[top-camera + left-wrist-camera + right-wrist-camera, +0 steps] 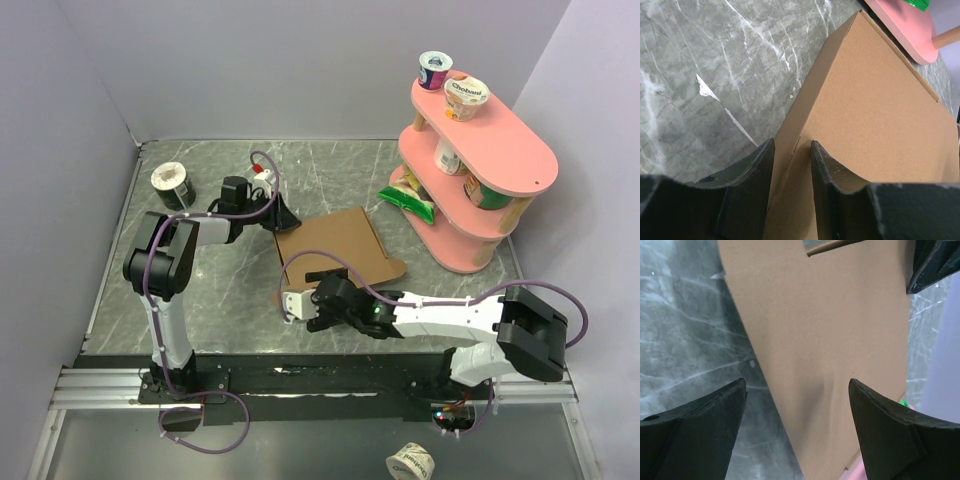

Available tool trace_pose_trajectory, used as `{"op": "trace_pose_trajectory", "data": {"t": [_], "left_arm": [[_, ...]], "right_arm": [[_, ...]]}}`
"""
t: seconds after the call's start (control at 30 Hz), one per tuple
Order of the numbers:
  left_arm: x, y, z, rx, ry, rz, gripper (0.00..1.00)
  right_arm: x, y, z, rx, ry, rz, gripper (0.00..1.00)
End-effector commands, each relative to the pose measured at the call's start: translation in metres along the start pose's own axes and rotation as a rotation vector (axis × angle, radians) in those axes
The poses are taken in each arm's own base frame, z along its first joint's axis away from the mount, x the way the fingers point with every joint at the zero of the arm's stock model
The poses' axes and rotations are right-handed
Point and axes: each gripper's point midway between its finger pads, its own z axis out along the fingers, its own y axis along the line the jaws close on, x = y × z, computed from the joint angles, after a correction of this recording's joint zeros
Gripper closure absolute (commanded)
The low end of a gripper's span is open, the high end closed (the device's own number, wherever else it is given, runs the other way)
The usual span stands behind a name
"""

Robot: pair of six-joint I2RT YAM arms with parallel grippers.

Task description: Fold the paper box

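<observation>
Beside paper box [340, 245], pink shelf [520, 150]

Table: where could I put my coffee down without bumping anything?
Bare marble: the far strip between the left gripper and the pink shelf, and the patch between the left arm and the paper box. Crowded: the middle, where the right gripper hovers too.

One paper box [340, 250], one shelf [520, 160], one bag [408, 200], six cups [434, 70] [466, 97] [447, 157] [487, 190] [172, 183] [411, 462], two arms [165, 260] [450, 315].

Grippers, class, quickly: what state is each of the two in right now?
Left gripper: closed on an edge of the paper box.
Right gripper: open above the cardboard, holding nothing.
</observation>
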Motion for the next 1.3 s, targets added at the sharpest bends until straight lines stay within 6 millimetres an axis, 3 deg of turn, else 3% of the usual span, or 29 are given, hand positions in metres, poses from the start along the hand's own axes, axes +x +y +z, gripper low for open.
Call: {"op": "trace_pose_trajectory", "data": {"t": [0.0, 0.17, 0.4, 0.47, 0.53, 0.6, 0.63, 0.7, 0.77, 0.87, 1.0, 1.07, 1.17, 1.27], "left_arm": [[0.036, 0.04, -0.004, -0.128, 0.08, -0.078, 0.6], [0.036, 0.04, -0.004, -0.125, 0.082, -0.078, 0.6], [0.034, 0.038, -0.004, -0.118, 0.08, -0.074, 0.6], [0.034, 0.037, -0.004, -0.114, 0.079, -0.075, 0.6], [0.033, 0.035, -0.004, -0.105, 0.078, -0.073, 0.58], [0.029, 0.032, -0.004, -0.094, 0.067, -0.076, 0.5], [0.024, 0.029, -0.005, -0.085, 0.055, -0.074, 0.45], [0.011, 0.023, -0.006, -0.067, 0.019, -0.075, 0.23], [-0.015, 0.013, -0.01, -0.04, -0.036, -0.052, 0.08], [-0.057, -0.003, -0.021, -0.013, -0.123, -0.018, 0.01], [-0.118, -0.017, -0.046, -0.028, -0.248, 0.035, 0.04], [-0.134, -0.014, -0.058, -0.042, -0.288, 0.039, 0.04], [-0.151, -0.01, -0.078, -0.066, -0.347, 0.041, 0.04], [-0.147, -0.003, -0.094, -0.083, -0.368, 0.014, 0.04]], "right_arm": [[-0.017, -0.02, -0.006, 0.112, -0.046, -0.047, 0.11], [0.0, -0.016, 0.005, 0.151, 0.034, -0.086, 0.13], [0.007, -0.02, 0.018, 0.25, 0.081, -0.151, 0.23], [0.006, -0.025, 0.018, 0.289, 0.083, -0.173, 0.29], [0.005, -0.025, 0.018, 0.296, 0.088, -0.184, 0.44], [0.006, -0.028, 0.017, 0.31, 0.105, -0.186, 0.53], [0.007, -0.027, 0.017, 0.302, 0.115, -0.193, 0.56], [0.005, -0.029, 0.015, 0.3, 0.12, -0.195, 0.63], [0.005, -0.03, 0.013, 0.289, 0.128, -0.196, 0.69], [0.003, -0.03, 0.012, 0.254, 0.141, -0.194, 0.8], [0.0, -0.027, 0.011, 0.189, 0.159, -0.184, 0.87], [-0.007, -0.033, 0.007, 0.184, 0.158, -0.169, 0.87], [-0.011, -0.037, 0.001, 0.163, 0.162, -0.158, 0.88], [-0.015, -0.04, -0.005, 0.125, 0.158, -0.127, 0.89]]}}
